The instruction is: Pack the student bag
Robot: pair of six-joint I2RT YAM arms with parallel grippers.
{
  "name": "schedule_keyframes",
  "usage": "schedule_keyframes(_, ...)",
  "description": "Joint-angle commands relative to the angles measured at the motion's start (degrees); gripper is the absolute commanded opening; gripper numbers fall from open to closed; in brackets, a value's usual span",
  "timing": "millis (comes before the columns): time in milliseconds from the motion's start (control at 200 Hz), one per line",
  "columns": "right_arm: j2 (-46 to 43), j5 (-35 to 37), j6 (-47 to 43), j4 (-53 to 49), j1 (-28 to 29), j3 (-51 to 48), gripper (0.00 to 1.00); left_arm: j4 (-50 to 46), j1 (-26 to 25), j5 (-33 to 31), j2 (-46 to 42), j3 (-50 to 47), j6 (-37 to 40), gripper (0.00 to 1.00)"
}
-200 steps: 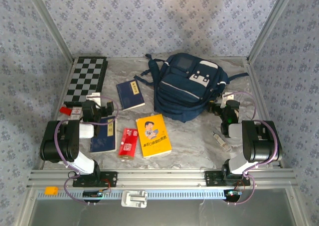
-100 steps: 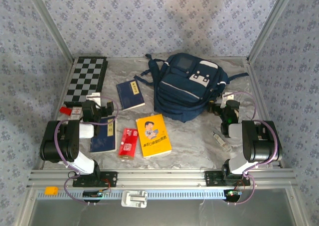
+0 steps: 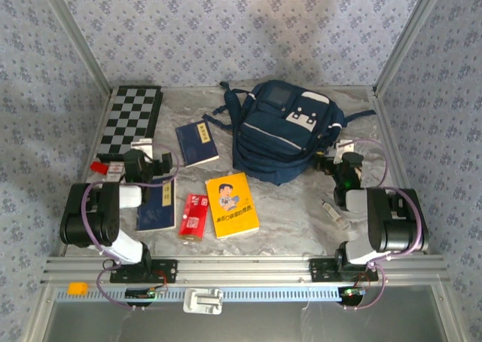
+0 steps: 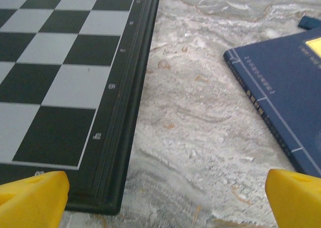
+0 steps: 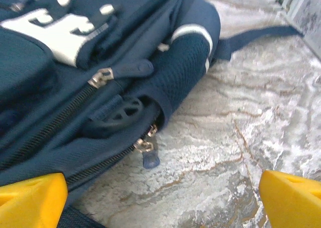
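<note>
A grey marbled table (image 3: pixel 294 206) sits inside a booth with blue flowered wallpaper on three sides. I am running two arms bolted at its near edge.

The student bag (image 3: pixel 286 131), navy with white patches, lies toward the far edge, right of the middle. In the right wrist view its zippers (image 5: pixel 103 78) look closed along their visible length, so I judge the bag has not been opened yet.

Everything that could go inside is out on the table. A blue book (image 3: pixel 197 143) lies just left of the bag. A second blue book (image 3: pixel 157 206), a red packet (image 3: pixel 194 216) and a yellow book (image 3: pixel 232 204) sit in a row toward the near edge. A small tube (image 3: pixel 335 212) lies near the right edge, and a chessboard (image 3: pixel 134 120) fills the far left corner.

The left gripper (image 4: pixel 163 195) hangs low between the chessboard and the first blue book, its yellow fingertips (image 4: pixel 32 195) wide apart and holding nothing. The right gripper (image 5: pixel 163 195) faces the bag's side near a zipper pull (image 5: pixel 149 159), also spread and empty.

By my reading, packing has not begun: opening the bag, loading each item and closing it all remain.
</note>
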Motion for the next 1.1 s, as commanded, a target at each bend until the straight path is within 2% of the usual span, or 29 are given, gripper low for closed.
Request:
schedule_keyframes(0, -7.02, 1.39, 0.47, -5.55, 0.07, 0.45, 1.0, -6.77, 0.23, 1.32, -4.67, 3.62, 0.51, 1.0)
schedule_keyframes(215, -18.32, -0.88, 8.46, -25.75, -2.41, 5.91, 1.0, -20.48, 0.19, 2.01, -14.33, 7.2, -3.31, 1.0)
schedule_keyframes(360, -22.8, 1.27, 25.19, -41.39, -5.01, 10.56, 1.0, -25.33, 0.32, 5.89, -22.64, 8.22, -7.95, 1.0)
schedule_keyframes(405, -23.04, -2.78, 27.96, -45.45, -6.9, 11.59, 1.0, -25.42, 0.32, 7.71, -24.86, 8.12, -10.76, 1.0)
schedule_keyframes(530, -22.74, -12.73, 34.76, -46.74, -12.71, 10.72, 1.0, -30.78, 0.3, 8.21, -28.31, 9.71, -22.96, 1.0)
schedule_keyframes(590, -22.56, -15.4, 35.78, -49.02, -13.19, 11.56, 1.0, -31.67, 0.3, 9.2, -29.02, 9.25, -26.07, 1.0)
schedule_keyframes(670, -22.09, -18.05, 35.63, -52.36, -10.54, 13.16, 1.0, -33.99, 0.41, 11.43, -29.05, 9.7, -28.63, 1.0)
schedule_keyframes(770, -20.58, -18.45, 35.12, -55.78, -5.45, 15.28, 1.0, -38.45, 0.28, 15.58, -28.44, 11.56, -30.49, 1.0)
schedule_keyframes(830, -19.78, -17.88, 35.59, -57.22, -2.36, 16.06, 1.0, -40.36, -0.77, 15.76, -28.66, 11.91, -32.97, 1.0)
schedule_keyframes(1009, -15.72, -16.81, 36.65, -56.54, 7.03, 18.84, 0.95, -40.79, -10.05, 13.79, -30.57, 10.47, -35.2, 1.0)
schedule_keyframes(1094, -12.8, -16.72, 36.33, -56.28, 9.74, 20.99, 0.91, -40.49, -14.59, 11.72, -31.37, 9.93, -36.55, 1.0)
